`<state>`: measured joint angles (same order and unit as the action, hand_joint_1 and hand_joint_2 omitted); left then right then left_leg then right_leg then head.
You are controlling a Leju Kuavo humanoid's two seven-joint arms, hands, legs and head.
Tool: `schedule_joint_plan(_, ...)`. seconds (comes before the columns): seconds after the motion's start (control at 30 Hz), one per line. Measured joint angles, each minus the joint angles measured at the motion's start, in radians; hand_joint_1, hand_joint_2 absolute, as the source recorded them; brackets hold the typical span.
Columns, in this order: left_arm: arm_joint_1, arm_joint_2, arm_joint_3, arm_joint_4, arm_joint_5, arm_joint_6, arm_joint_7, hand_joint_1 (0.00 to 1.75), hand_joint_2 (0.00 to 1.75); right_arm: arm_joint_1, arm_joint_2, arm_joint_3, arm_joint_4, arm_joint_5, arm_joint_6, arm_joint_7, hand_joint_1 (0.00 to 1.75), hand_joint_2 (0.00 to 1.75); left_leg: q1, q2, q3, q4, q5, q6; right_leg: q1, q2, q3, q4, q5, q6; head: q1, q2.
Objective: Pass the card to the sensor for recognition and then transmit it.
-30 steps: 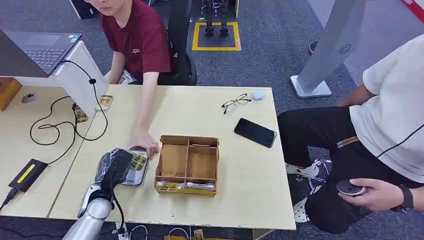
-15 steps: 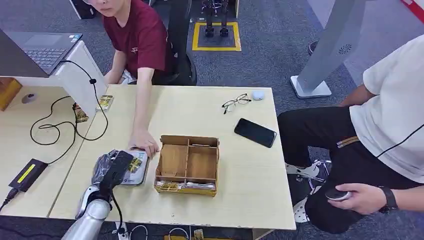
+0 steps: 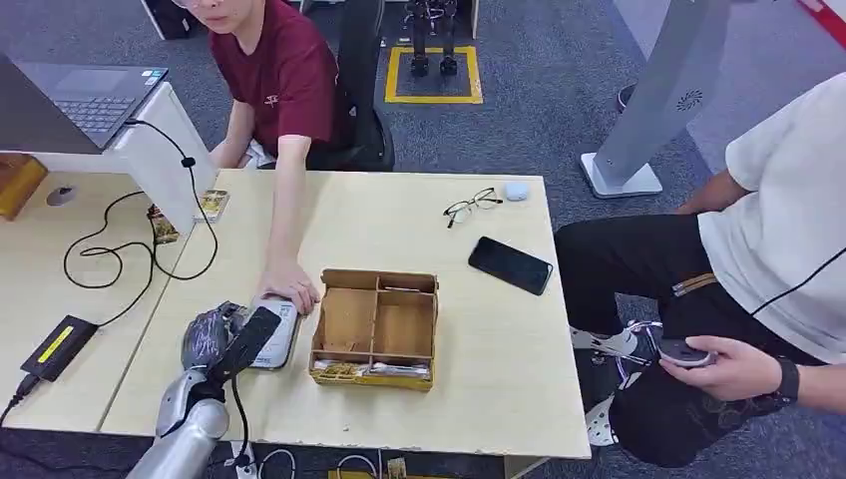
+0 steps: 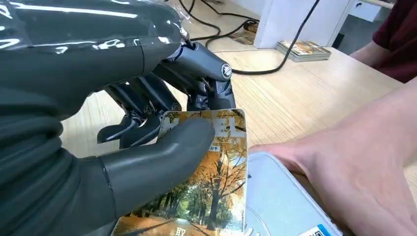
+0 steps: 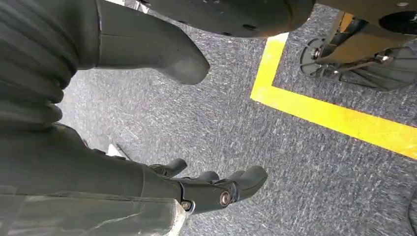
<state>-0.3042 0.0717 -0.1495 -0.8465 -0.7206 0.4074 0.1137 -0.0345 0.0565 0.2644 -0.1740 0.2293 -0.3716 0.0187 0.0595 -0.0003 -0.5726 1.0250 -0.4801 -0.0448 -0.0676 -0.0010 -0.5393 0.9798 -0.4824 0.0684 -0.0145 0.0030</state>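
Observation:
My left hand holds the card over the near left side of the grey sensor pad, at the table's front left. In the left wrist view the thumb presses on the card, which bears an autumn tree picture, and dark fingers lie beneath it. The card's edge overlaps the sensor pad. A person's hand rests on the pad's far edge. My right hand hangs over the grey carpet, fingers apart and holding nothing.
A wooden divided box stands right of the sensor, with cards in its front slot. A phone and glasses lie at the far right. Cables, a black device and card stacks are left. A second person sits at the right.
My left hand has tilted the card and drawn it back a little from the sensor's top. The person's hand stays on the pad. The seated person's hand with the controller shifted.

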Motion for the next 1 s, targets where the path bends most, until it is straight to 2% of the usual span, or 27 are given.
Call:
schedule_joint_plan(0.1, -0.01, -0.008, 0.001, 0.015, 0.001, 0.002, -0.009, 1.75, 1.75, -0.001, 0.0, 0.0, 0.0, 0.0, 0.0, 0.0, 0.0, 1.75, 0.0, -0.002, 0.001, 0.0, 0.001, 0.001, 0.0, -0.002, 0.002, 0.0, 0.0, 0.0, 0.0, 0.0)
schedule_joint_plan(0.17, -0.009, -0.009, 0.003, 0.015, 0.011, 0.008, -0.05, 1.75, 1.75, -0.001, 0.0, 0.0, 0.0, 0.0, -0.001, 0.0, 0.0, 1.75, 0.0, -0.001, 0.001, 0.0, 0.001, 0.001, 0.0, -0.002, 0.002, 0.0, 0.0, 0.0, 0.0, 0.0)
schedule_joint_plan(0.23, -0.001, -0.018, 0.011, 0.003, 0.098, -0.013, -0.144, 1.75, 1.75, 0.0, 0.0, 0.0, 0.0, 0.0, -0.003, -0.002, 0.0, 1.75, 0.0, -0.001, 0.001, 0.0, 0.001, 0.001, 0.0, -0.002, 0.002, 0.0, 0.0, 0.0, 0.0, 0.0)
schedule_joint_plan(0.27, 0.012, -0.023, 0.018, -0.023, 0.172, -0.044, -0.213, 1.75, 1.75, 0.001, 0.0, 0.0, 0.0, 0.0, -0.004, -0.006, 0.0, 1.75, 0.0, -0.001, 0.001, 0.0, 0.001, 0.001, 0.0, -0.002, 0.001, 0.0, 0.0, 0.0, 0.0, 0.0)
schedule_joint_plan(0.33, 0.046, -0.034, 0.025, -0.114, 0.329, -0.091, -0.329, 1.75, 1.75, 0.002, 0.0, 0.0, 0.0, 0.0, -0.005, -0.011, 0.0, 1.75, 0.0, -0.001, -0.001, 0.0, 0.002, 0.001, 0.0, -0.002, 0.0, 0.0, 0.001, 0.001, 0.0, 0.0)
schedule_joint_plan(0.37, 0.061, -0.04, 0.025, -0.163, 0.38, -0.085, -0.375, 1.75, 1.75, 0.002, 0.0, 0.0, 0.0, 0.001, -0.005, -0.013, 0.0, 1.75, 0.0, -0.001, -0.001, 0.001, 0.002, 0.001, 0.0, -0.001, -0.001, 0.0, 0.002, 0.0, 0.0, 0.0)
schedule_joint_plan(0.43, 0.073, -0.055, 0.025, -0.267, 0.432, -0.067, -0.442, 1.75, 1.75, 0.004, 0.0, 0.0, 0.0, 0.007, -0.005, -0.013, 0.0, 1.75, 0.0, 0.0, -0.002, 0.001, 0.002, 0.001, 0.0, 0.0, -0.002, 0.0, 0.002, 0.001, 0.001, 0.0)
schedule_joint_plan(0.47, 0.073, -0.056, 0.025, -0.309, 0.436, -0.055, -0.448, 1.75, 1.75, 0.004, 0.0, 0.0, 0.0, 0.014, -0.004, -0.012, 0.0, 1.75, 0.0, 0.0, -0.002, 0.001, 0.002, 0.001, 0.0, 0.0, -0.003, 0.0, 0.002, 0.001, 0.0, 0.0)
schedule_joint_plan(0.57, 0.062, -0.056, 0.024, -0.385, 0.379, 0.039, -0.477, 1.75, 1.75, 0.002, 0.0, 0.0, 0.0, 0.031, 0.006, -0.008, 0.0, 1.75, 0.0, 0.0, -0.002, 0.001, 0.002, 0.001, 0.0, 0.0, -0.004, 0.0, 0.002, 0.001, 0.0, 0.0)
schedule_joint_plan(0.77, 0.001, -0.051, 0.025, -0.391, 0.173, 0.261, -0.536, 1.75, 1.75, -0.011, 0.0, 0.011, -0.002, 0.068, 0.031, 0.016, 0.0, 1.75, 0.0, 0.0, -0.003, 0.001, 0.002, 0.001, 0.0, 0.0, -0.003, 0.0, 0.003, 0.001, 0.0, 0.0)
schedule_joint_plan(0.83, -0.015, -0.047, 0.025, -0.383, 0.127, 0.279, -0.545, 1.75, 1.75, -0.016, 0.0, 0.013, -0.005, 0.073, 0.034, 0.019, 0.0, 1.75, 0.0, 0.0, -0.003, 0.001, 0.002, 0.001, 0.0, 0.0, -0.004, 0.0, 0.003, 0.0, 0.0, 0.0)
schedule_joint_plan(0.87, -0.021, -0.049, 0.034, -0.381, 0.062, 0.283, -0.56, 1.75, 1.75, -0.018, 0.0, 0.015, -0.006, 0.077, 0.039, 0.02, 0.0, 1.75, 0.0, 0.0, -0.003, 0.001, 0.002, 0.001, 0.0, 0.0, -0.004, 0.0, 0.003, 0.0, 0.0, 0.0)
schedule_joint_plan(0.93, -0.037, -0.069, 0.1, -0.375, -0.16, 0.285, -0.625, 1.75, 1.75, -0.021, 0.0, 0.021, -0.008, 0.093, 0.045, 0.024, 0.0, 1.75, 0.0, -0.001, -0.003, 0.001, 0.003, 0.001, 0.0, 0.0, -0.004, 0.0, 0.003, 0.0, 0.0, 0.0)
schedule_joint_plan(1.0, -0.056, -0.094, 0.183, -0.363, -0.293, 0.285, -0.668, 1.75, 1.75, -0.026, 0.0, 0.028, -0.01, 0.1, 0.048, 0.028, 0.0, 1.75, 0.0, 0.001, -0.003, 0.001, 0.003, 0.001, 0.0, 0.001, -0.004, 0.0, 0.004, 0.0, 0.0, 0.0)
